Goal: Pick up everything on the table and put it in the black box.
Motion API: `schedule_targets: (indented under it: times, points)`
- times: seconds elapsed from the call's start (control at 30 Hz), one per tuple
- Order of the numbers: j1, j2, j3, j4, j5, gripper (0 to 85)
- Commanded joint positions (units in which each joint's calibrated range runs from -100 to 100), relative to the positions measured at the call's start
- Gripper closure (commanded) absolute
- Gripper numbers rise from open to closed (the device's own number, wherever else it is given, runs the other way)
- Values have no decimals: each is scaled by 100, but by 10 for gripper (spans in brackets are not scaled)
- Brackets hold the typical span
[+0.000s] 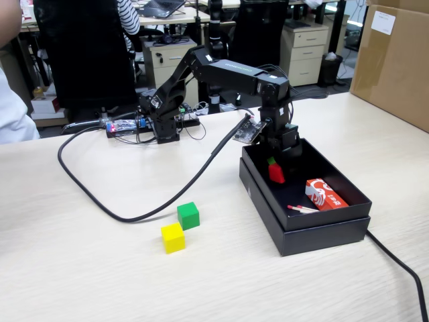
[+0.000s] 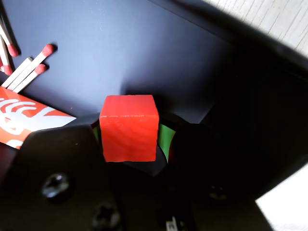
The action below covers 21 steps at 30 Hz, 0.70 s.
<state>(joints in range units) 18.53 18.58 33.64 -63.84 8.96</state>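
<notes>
The red cube hangs inside the black box, just above its floor near the back left corner in the fixed view. My gripper is shut on it, with green pads on both sides of the cube in the wrist view. A green cube and a yellow cube rest touching corner to corner on the table, left of the box.
Inside the box lie a red-and-white packet and red-tipped matches. A thick black cable loops across the table behind the cubes. A brown cardboard carton stands at the back right.
</notes>
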Motion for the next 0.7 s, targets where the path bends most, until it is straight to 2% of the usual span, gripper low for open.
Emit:
schedule_targets:
  times: [0.0,0.17,0.27,0.3,0.4,0.57,0.67]
  points:
    - [20,-142,190,-273,15,609]
    - [5,-475,109,-333,15,481]
    - [-20,-1221,0,-333,20,481]
    - [-107,-2437,-55,-376,20,481]
    - [-274,-3550,-91,-471,-5,481]
    - [-611,-4881,-662,-575,-190,481]
    - [-908,-5191,-852,-584,-410,468]
